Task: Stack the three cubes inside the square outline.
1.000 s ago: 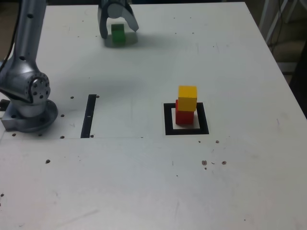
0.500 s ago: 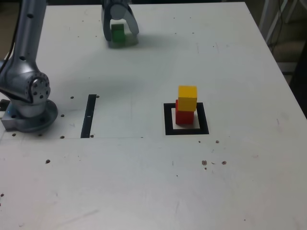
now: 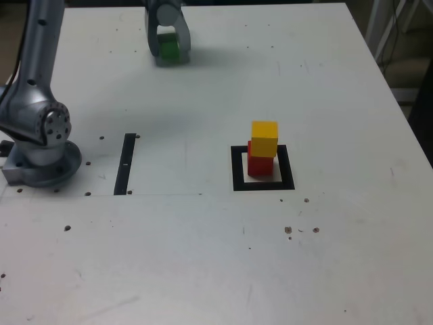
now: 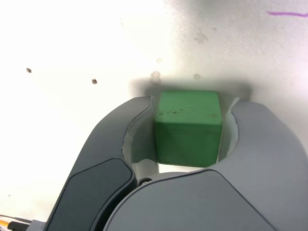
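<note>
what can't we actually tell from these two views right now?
- Exterior view: most of the green cube shows between the fingers, but contact can't be judged there.
- Wrist view: the fingers flank the green cube, but whether both press it is unclear; its lower faces are hidden.
- Exterior view: the yellow cube hides the red cube's top.
- Wrist view: stack and square outline out of frame.

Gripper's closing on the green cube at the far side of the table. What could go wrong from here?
1. The yellow cube sits skewed on the red cube, overhanging toward the exterior view's right; setting a third on top may topple the stack.
2. In the wrist view the green cube sits near the fingertips, so the gripper may hold it shallowly and let it slip in transit.
</note>
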You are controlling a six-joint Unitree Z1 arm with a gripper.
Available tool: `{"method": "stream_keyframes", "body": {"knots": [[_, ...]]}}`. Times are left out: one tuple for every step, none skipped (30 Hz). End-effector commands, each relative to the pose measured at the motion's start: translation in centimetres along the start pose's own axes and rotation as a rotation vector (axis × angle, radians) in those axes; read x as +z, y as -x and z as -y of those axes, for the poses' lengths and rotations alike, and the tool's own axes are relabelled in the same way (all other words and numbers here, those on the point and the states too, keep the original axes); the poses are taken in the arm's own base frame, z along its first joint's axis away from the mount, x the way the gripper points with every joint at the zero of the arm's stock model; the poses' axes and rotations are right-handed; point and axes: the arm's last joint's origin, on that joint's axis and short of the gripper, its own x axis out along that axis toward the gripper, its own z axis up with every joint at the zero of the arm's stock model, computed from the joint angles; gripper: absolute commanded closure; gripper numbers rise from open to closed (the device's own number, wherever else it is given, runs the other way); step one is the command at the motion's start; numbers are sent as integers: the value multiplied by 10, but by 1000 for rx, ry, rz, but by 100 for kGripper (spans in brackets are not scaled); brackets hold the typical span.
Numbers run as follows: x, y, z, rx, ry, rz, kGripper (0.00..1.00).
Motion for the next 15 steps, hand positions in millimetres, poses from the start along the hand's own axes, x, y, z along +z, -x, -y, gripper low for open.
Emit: {"method": "stream_keyframes", "body": {"knots": [[-2,7,2,-2,-4,24,80],[-2,9,4,-7,-8,36,83],[-2,11,5,-11,-13,46,85],[-2,12,6,-16,-18,55,86],[-1,13,8,-19,-24,62,87],[0,16,11,-22,-33,68,88],[2,18,14,-22,-41,72,88],[3,21,18,-19,-47,74,88],[4,25,22,-13,-52,73,88],[5,30,28,-3,-55,72,88],[7,36,35,11,-56,68,88],[8,43,43,28,-56,62,88],[9,51,51,46,-55,53,88],[11,59,61,66,-54,44,88],[13,66,71,85,-54,35,88]]}}
